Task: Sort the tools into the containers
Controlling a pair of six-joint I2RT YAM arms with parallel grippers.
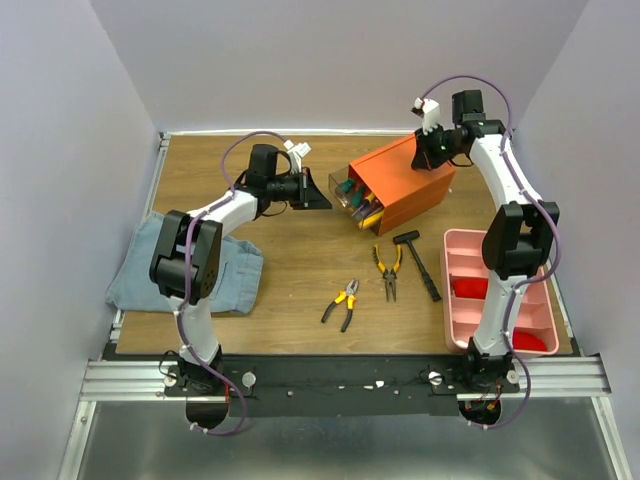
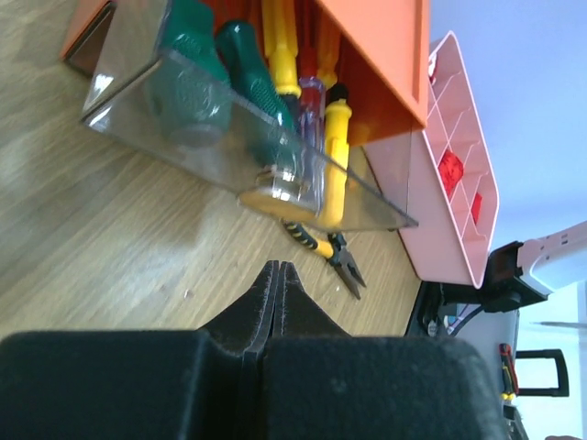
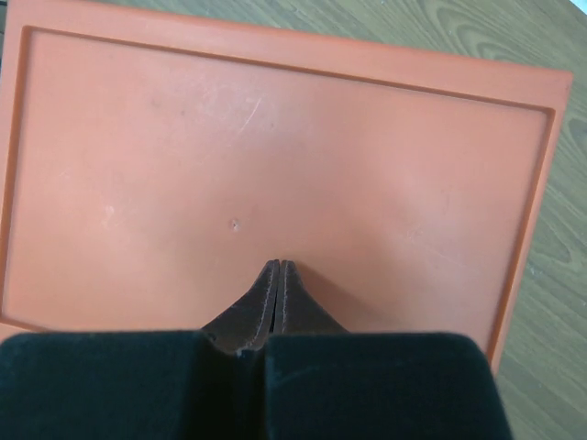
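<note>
The orange cabinet (image 1: 410,180) lies at the back of the table with one clear drawer (image 1: 352,203) pulled out. Green- and yellow-handled screwdrivers (image 2: 275,101) lie in that drawer (image 2: 165,119). My left gripper (image 1: 325,202) is shut and empty, with its tips (image 2: 277,268) just in front of the drawer. My right gripper (image 1: 428,152) is shut too, pointed at the cabinet's flat orange top panel (image 3: 275,156); its fingertips (image 3: 277,266) are at or very near that panel. Two yellow-and-black pliers (image 1: 343,303) (image 1: 388,270) and a small black hammer (image 1: 420,262) lie on the wood.
A pink compartment tray (image 1: 462,262) holding red pieces stands at the right edge. At the left edge a blue cloth (image 1: 140,275) lies under my left arm. White walls close in the table on three sides.
</note>
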